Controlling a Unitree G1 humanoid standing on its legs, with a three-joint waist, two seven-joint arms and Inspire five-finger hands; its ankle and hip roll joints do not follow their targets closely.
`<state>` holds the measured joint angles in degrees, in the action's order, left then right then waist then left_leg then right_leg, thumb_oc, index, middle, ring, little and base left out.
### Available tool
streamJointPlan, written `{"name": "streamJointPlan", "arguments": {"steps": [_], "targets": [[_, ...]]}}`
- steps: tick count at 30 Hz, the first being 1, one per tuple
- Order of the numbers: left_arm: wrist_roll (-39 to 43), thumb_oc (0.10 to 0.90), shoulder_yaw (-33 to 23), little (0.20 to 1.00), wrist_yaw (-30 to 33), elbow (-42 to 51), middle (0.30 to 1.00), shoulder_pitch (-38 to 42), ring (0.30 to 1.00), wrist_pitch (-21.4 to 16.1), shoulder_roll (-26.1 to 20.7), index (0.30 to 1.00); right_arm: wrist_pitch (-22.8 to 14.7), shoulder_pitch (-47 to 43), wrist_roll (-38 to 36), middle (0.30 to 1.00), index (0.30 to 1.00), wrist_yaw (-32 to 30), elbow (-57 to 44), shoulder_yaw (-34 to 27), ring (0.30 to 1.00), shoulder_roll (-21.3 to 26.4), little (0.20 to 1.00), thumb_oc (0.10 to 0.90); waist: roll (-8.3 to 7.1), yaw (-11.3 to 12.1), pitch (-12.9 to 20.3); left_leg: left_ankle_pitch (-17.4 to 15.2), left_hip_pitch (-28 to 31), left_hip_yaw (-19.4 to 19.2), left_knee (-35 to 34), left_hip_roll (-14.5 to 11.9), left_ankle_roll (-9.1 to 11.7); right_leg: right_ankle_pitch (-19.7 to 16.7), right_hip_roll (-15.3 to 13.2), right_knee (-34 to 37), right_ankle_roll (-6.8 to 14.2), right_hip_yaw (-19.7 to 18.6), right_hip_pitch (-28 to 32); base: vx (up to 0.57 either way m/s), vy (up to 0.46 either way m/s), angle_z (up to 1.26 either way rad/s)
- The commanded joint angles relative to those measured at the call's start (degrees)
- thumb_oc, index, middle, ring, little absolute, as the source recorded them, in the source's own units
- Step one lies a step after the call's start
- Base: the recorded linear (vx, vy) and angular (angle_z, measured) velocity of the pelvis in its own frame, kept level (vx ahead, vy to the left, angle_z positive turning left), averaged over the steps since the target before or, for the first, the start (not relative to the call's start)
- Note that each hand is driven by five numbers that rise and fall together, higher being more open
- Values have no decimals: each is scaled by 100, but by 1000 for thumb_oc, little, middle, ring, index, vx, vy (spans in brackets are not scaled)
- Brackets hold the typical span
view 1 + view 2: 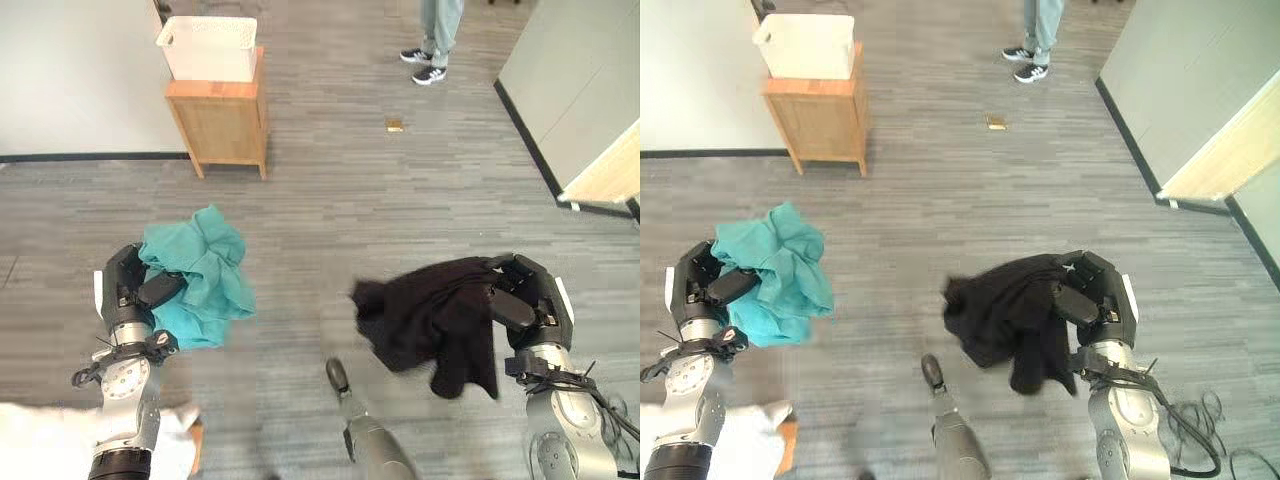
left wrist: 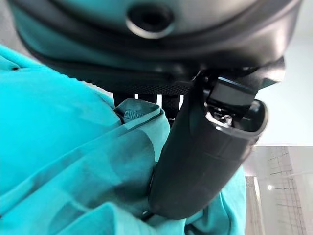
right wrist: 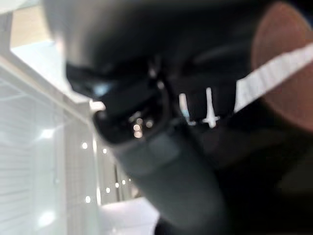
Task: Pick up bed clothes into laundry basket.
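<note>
A teal garment (image 1: 205,275) hangs bunched from my left hand (image 1: 130,285), whose fingers and thumb (image 2: 205,161) are curled round the cloth (image 2: 73,161). A black garment (image 1: 435,320) hangs from my right hand (image 1: 525,300), which is shut on its upper edge; the right wrist view shows the thumb (image 3: 161,161) pressed on dark cloth (image 3: 254,161). Both hands are held up above the grey floor. A white laundry basket (image 1: 208,47) stands on a small wooden cabinet (image 1: 222,120) at the far left, well ahead of both hands.
A person's legs and shoes (image 1: 432,55) stand at the far side of the room. A small brown object (image 1: 395,124) lies on the floor beyond. A grey wall (image 1: 570,90) runs along the right. White bedding (image 1: 60,440) shows at the lower left.
</note>
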<state>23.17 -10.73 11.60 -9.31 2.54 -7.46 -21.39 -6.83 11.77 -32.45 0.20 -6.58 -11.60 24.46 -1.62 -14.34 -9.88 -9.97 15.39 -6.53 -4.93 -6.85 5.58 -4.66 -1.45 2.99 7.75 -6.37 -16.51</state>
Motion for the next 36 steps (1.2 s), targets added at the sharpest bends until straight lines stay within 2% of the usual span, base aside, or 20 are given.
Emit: {"name": "streamJointPlan", "arguments": {"steps": [1, 2, 3, 4, 5, 6, 9, 10, 11, 13, 15, 16, 18, 19, 21, 26, 29, 30, 32, 36], "targets": [[67, 400, 11, 300, 14, 591, 300, 658, 300, -903, -575, 300, -786, -829, -40, 300, 300, -106, -258, -544, 300, 518, 300, 400, 249, -45, 381, 289, 533, -34, 810, -606, 203, 89, -31, -748, 221, 263, -591, 147, -163, 71], [64, 400, 20, 300, 17, 590, 300, 660, 300, -902, -564, 300, -783, -824, -36, 300, 300, -113, -259, -550, 300, 528, 300, 400, 268, -73, 396, 296, 497, 7, 823, -632, 225, 136, -32, -814, 200, 300, -629, 407, -436, 35], [268, 400, -43, 300, -16, 544, 300, 474, 300, -865, -394, 300, -758, -825, -163, 300, 300, -82, -204, -548, 300, 626, 300, 400, 343, -153, 392, 1498, 317, 96, 1424, -1041, 331, 347, 141, -1424, -29, 137, -505, 426, -534, 35], [524, 400, -143, 300, -64, 444, 300, 377, 300, -870, -278, 300, -778, -897, -233, 300, 300, -88, -167, -513, 300, 661, 300, 400, 296, -85, 459, 2123, -44, 76, 2069, -1271, 281, 471, 165, -1498, -202, 92, -410, 753, -978, 38], [799, 400, -166, 300, -152, 344, 300, 296, 300, -807, -199, 300, -867, -1097, -468, 300, 300, -127, -134, -524, 300, 873, 300, 400, -37, 170, 338, 2396, -1049, 289, 4079, -1189, 81, 605, 187, -1370, -582, -187, 87, 457, -694, 29], [805, 400, -169, 300, -156, 341, 300, 309, 300, -808, -208, 300, -875, -1114, -477, 300, 300, -121, -117, -526, 300, 874, 300, 400, -50, 150, 339, 2384, -1151, 338, 4179, -1177, 79, 566, 168, -1357, -583, -175, 55, 389, -670, 32], [928, 400, -206, 300, -146, 318, 300, 308, 300, -798, -238, 300, -896, -1350, -533, 300, 300, -230, -55, -436, 300, 1116, 300, 400, -551, 540, 70, 1847, -2279, 957, 7006, -781, -69, 620, 29, -1247, -835, -562, 477, 256, -449, -21], [970, 400, -157, 300, -128, 312, 300, 348, 300, -787, -113, 300, -802, -1468, -505, 300, 300, -267, -55, -408, 300, 1159, 300, 400, -741, 732, -30, 1323, -2967, 1136, 8042, -129, -34, 597, -65, -1198, -880, -774, 749, 230, -267, -52], [967, 400, -155, 300, -125, 313, 300, 359, 300, -787, -115, 300, -801, -1476, -505, 300, 300, -268, -53, -413, 300, 1157, 300, 400, -754, 717, -19, 1338, -3031, 1145, 8075, -102, -43, 579, -88, -1196, -867, -769, 714, 295, -207, -53], [1037, 400, -115, 300, -119, 293, 300, 358, 300, -801, -4, 300, -732, -1518, -517, 300, 300, -284, -29, -423, 300, 1199, 300, 400, -697, 819, -27, 1078, -3451, 1037, 7517, 410, -39, 722, -37, -1261, -885, -907, 952, 352, -124, -42], [1152, 400, -149, 300, -94, 193, 300, 372, 300, -912, 44, 300, -760, -1530, -561, 300, 300, -259, -39, -446, 300, 1176, 300, 400, -578, 913, -62, 892, -3807, 812, 5932, 543, -91, 985, 168, -1369, -910, -1055, 1199, 468, -113, -16], [1155, 400, -150, 300, -97, 187, 300, 377, 300, -917, 45, 300, -762, -1534, -564, 300, 300, -258, -37, -446, 300, 1179, 300, 400, -614, 924, -52, 944, -3790, 776, 5864, 568, -96, 962, 131, -1362, -907, -1080, 1183, 417, -36, -25], [1094, 400, -98, 300, -104, 146, 300, 356, 300, -963, 31, 300, -858, -1452, -478, 300, 300, -299, -22, -504, 300, 1184, 300, 400, -300, 999, 33, 1218, -3651, 312, 3000, 299, -105, 1264, 369, -1392, -838, -945, 1422, 502, 42, 3], [1088, 400, -82, 300, -100, 144, 300, 348, 300, -967, 52, 300, -863, -1431, -473, 300, 300, -303, -23, -508, 300, 1201, 300, 400, -343, 1013, 38, 1293, -3505, 266, 2778, 359, -109, 1274, 306, -1385, -843, -961, 1457, 520, 47, 19], [1014, 400, -100, 300, -62, 114, 300, 322, 300, -981, 91, 300, -857, -1291, -342, 300, 300, -283, -17, -537, 300, 1168, 300, 400, -79, 1098, 116, 1595, -3241, 47, 946, 618, -143, 1614, 461, -1311, -751, -919, 1974, 582, -5, -9], [982, 400, -243, 300, -47, 86, 300, 171, 300, -1019, 143, 300, -763, -1277, -165, 300, 300, -226, -4, -479, 300, 1009, 300, 400, 41, 1083, 424, 1419, -2704, -329, 847, 731, -391, 2065, 27, -1591, -542, -853, 2419, 509, 48, -14], [825, 400, -341, 300, -42, 76, 300, 124, 300, -912, 114, 300, -674, -1144, -8, 300, 300, -178, 10, -537, 300, 767, 300, 400, -52, 1068, 551, 1097, -2119, -568, 752, 838, -597, 948, -497, -2636, -84, -764, 2202, 665, 65, -29], [825, 400, -345, 300, -42, 78, 300, 124, 300, -911, 111, 300, -673, -1146, -5, 300, 300, -179, 6, -536, 300, 762, 300, 400, -32, 1082, 548, 1130, -2127, -579, 739, 807, -595, 911, -465, -2631, -84, -781, 2180, 297, 10, -8], [771, 400, -409, 300, -35, 134, 300, 96, 300, -876, -20, 300, -645, -1109, 71, 300, 300, -161, 22, -599, 300, 748, 300, 400, 19, 1036, 459, 1023, -1867, -476, 678, 811, -655, 90, -484, -3357, 6, -918, 1856, 351, -7, -13], [724, 400, -368, 300, 28, 143, 300, 287, 300, -928, -289, 300, -692, -1178, 87, 300, 300, -241, 114, -484, 300, 606, 300, 400, 88, 919, 188, 777, -1595, -402, 744, 517, -641, 431, -404, -3629, -139, -1001, 1005, 244, -82, 14]]}}
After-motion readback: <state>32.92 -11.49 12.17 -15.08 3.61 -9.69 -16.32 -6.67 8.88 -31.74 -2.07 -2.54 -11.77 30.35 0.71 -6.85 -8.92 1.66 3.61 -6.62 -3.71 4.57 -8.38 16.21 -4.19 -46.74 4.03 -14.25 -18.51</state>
